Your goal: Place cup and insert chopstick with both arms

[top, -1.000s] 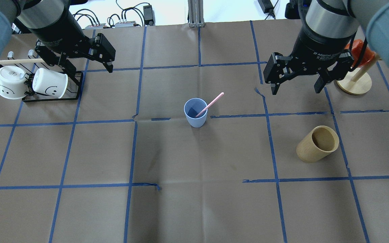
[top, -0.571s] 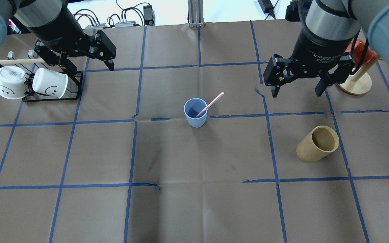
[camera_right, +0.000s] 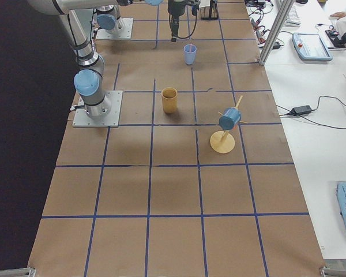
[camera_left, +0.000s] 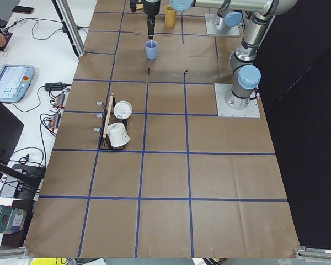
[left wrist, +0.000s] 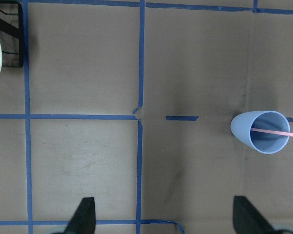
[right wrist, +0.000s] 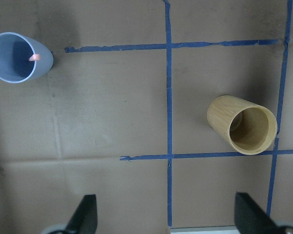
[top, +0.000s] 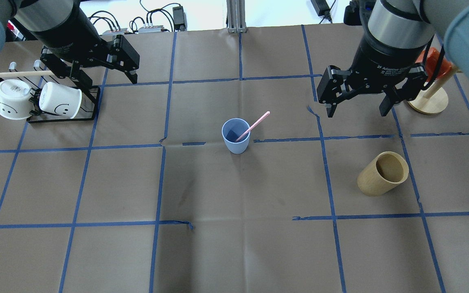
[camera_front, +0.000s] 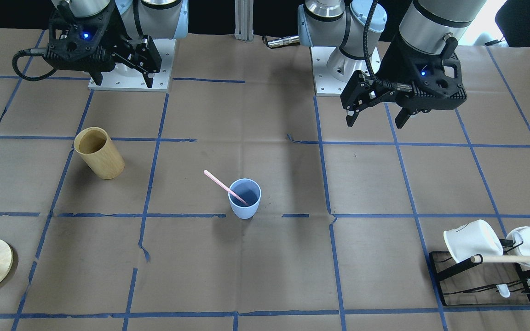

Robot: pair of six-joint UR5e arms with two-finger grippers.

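Upright blue cup (top: 235, 138) with pink chopstick (top: 255, 125), its lower end hidden inside, left claw (camera_front: 374, 120) and right claw (top: 356, 112) each spread wide, orange mug (top: 440, 65) half-hidden.

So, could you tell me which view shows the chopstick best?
Overhead exterior: the pink chopstick shows in the blue cup. Front-facing nearly matches; left wrist crops it; right wrist catches its tip; side views barely.

Table seen from the right end.
A cup (camera_right: 190, 55) stands far up the taped table (camera_right: 173, 190); nearer, a wooden cup (camera_right: 169, 100) stands upright, and near it a mug (camera_right: 229, 119) hangs on a stand (camera_right: 222, 143).
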